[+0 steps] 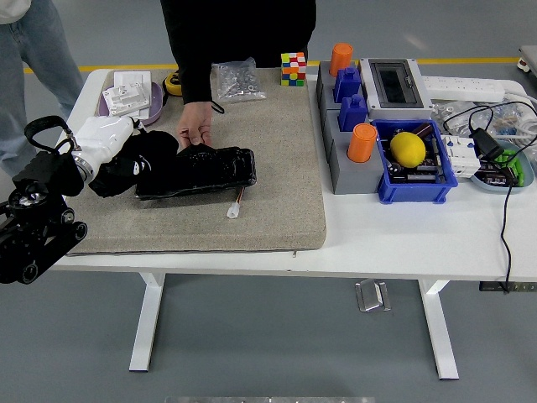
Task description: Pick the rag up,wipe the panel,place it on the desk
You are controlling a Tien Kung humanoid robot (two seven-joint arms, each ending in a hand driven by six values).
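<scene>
A glossy black panel point(210, 170) lies on a grey felt mat point(268, 159) at the table's left. My left hand point(113, 147), white at the palm, is shut on a black rag point(138, 159) and holds it at the panel's left end. A person's hand point(195, 130) rests on the panel's far edge. A small white connector on a wire point(234, 209) lies just in front of the panel. My right hand does not show.
A person in black stands at the far side. A purple dish with white parts point(130, 96), a bag of hardware point(238, 81), a colour cube point(293, 69), grey blocks with orange cylinders point(362, 141), a blue bin with a lemon point(409, 149) and cables at right.
</scene>
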